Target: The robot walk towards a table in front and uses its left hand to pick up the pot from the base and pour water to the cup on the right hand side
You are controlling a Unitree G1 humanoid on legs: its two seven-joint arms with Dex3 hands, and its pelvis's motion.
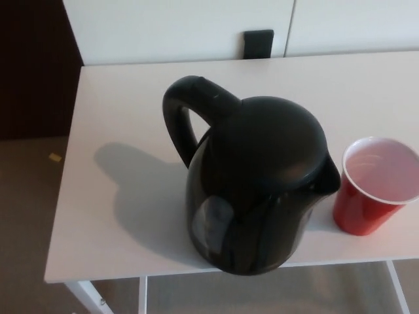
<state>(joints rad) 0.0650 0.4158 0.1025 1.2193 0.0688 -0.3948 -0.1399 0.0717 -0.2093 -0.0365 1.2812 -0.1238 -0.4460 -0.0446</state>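
Your pot point(252, 186) stands upright near the front edge of the counter point(124, 118), a black kettle with its lid closed, so you cannot see whether it holds anything. Its looped handle point(186, 108) points back and to your left, and its spout point(327, 176) faces right toward the cup point(373, 186). The base under it cannot be made out. The cup is red outside, pale inside, upright just beside the spout; whether any water is in it cannot be told. Neither hand shows in the head view, so you cannot tell whether their fingers are apart or together, nor how the pot lies relative to either. The counter is white; the pot's shadow point(141, 196) falls on it to the left. Behind it is a white wall point(163, 29) with a small black box point(258, 42), and brown floor point(26, 209) lies to the left.
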